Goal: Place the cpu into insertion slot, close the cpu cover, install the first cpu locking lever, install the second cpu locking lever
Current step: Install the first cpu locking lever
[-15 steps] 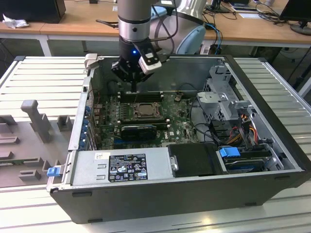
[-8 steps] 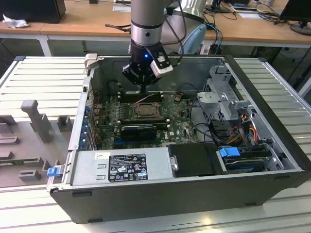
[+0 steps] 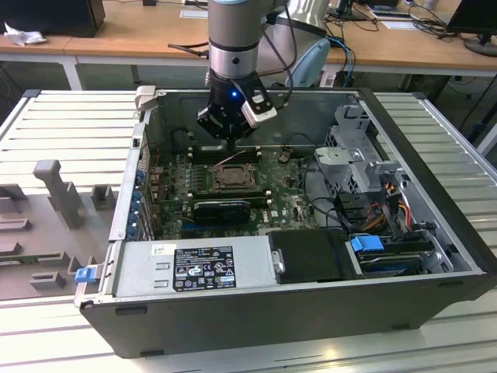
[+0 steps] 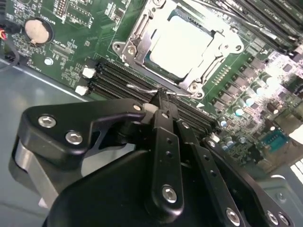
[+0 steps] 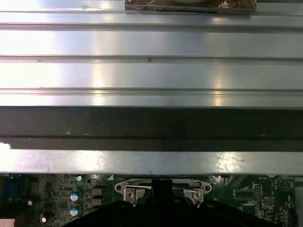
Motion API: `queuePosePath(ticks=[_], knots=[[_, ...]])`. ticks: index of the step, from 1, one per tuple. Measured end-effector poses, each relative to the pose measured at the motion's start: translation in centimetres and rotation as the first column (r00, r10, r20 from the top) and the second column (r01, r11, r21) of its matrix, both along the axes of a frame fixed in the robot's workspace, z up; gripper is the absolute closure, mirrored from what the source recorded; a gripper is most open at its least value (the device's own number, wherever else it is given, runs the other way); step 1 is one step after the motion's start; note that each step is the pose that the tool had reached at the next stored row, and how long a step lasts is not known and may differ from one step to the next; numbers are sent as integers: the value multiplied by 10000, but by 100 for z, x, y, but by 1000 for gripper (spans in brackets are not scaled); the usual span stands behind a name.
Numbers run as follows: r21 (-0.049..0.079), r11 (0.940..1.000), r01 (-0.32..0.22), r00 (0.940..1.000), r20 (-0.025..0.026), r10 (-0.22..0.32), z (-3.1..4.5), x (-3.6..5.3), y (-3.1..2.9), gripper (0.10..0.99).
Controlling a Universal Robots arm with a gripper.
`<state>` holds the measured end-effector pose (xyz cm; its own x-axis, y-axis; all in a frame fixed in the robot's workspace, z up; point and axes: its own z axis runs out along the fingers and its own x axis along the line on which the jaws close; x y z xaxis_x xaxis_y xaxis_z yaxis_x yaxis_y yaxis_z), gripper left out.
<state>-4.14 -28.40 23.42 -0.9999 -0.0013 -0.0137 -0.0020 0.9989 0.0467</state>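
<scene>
The cpu [image 4: 182,45] lies flat in its socket on the green motherboard, pale and shiny. The cpu cover [image 4: 136,37], a silvery frame, lies down around it. A thin wire locking lever [image 4: 137,88] runs along the socket's near edge. My gripper [image 4: 160,95] has its black fingers [image 4: 163,142] shut together, tips right at this wire and seemingly touching it. In the exterior view the gripper [image 3: 225,130] hangs inside the open computer case just behind the socket [image 3: 231,176]. In the first wrist view the gripper [image 5: 161,188] sits over the socket's edge.
Black memory slots [image 4: 118,80] flank the socket and a coin battery [image 4: 38,30] sits nearby. The case walls [image 3: 132,163] enclose the board. A power supply [image 3: 194,268], a drive cage [image 3: 357,151] and cables [image 3: 388,202] fill the front and the exterior view's right. Grey fixtures [image 3: 54,186] stand on the slatted table.
</scene>
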Motion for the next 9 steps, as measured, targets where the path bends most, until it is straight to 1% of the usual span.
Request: queuePosePath(ticks=[1, 2, 4, 5, 8, 9], knots=[[2, 10000, -4, 10000, 1, 4, -13, 4, 4, 980], [28, 10000, -6, 10000, -1, 6, -28, 18, 15, 980], [92, 10000, -6, 10000, -1, 6, -34, 47, 28, 980], [152, 9999, -5, 10000, -1, 5, -38, 69, 36, 980], [374, 9993, -9, 10000, 0, 9, -49, 82, 40, 980], [410, 9992, -9, 10000, 1, 9, -57, 83, 41, 980]])
